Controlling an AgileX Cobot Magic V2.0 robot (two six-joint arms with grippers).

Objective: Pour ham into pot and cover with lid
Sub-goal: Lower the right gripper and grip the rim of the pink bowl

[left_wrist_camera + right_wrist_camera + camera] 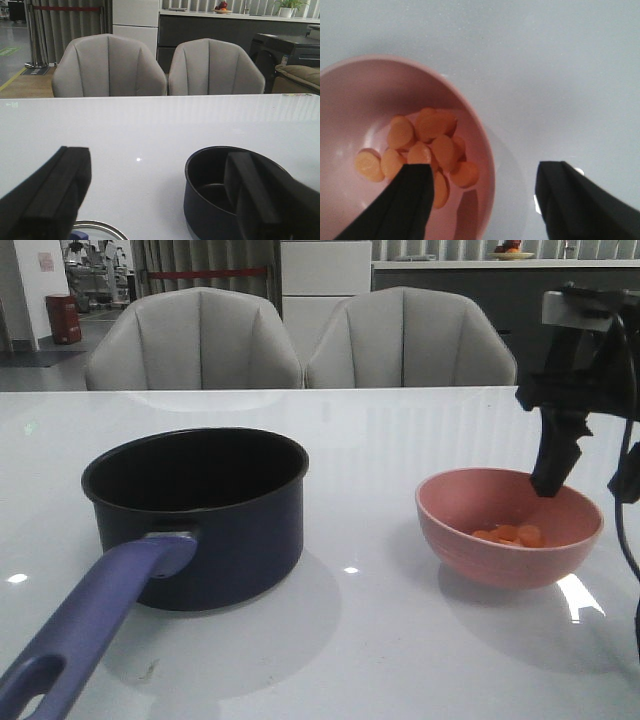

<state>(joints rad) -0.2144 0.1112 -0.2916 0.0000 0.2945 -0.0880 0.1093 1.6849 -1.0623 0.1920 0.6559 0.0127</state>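
Right fingers (pixel 482 200) spread wide and empty, straddling the pink bowl's (pixel 455 540) right-hand rim, one finger (pixel 405 200) over the ham slices (pixel 427 147) heaped inside, the other over bare white tabletop (pixel 560 75). Left fingers (pixel 155 200) likewise parted and holding nothing, hovering near the empty navy pot (pixel 215 515), which stands well left of the bowl with its handle (pixel 90 625) toward the camera. Glass lid's (pixel 95 231) rim just visible under the left fingers, flat on the tabletop.
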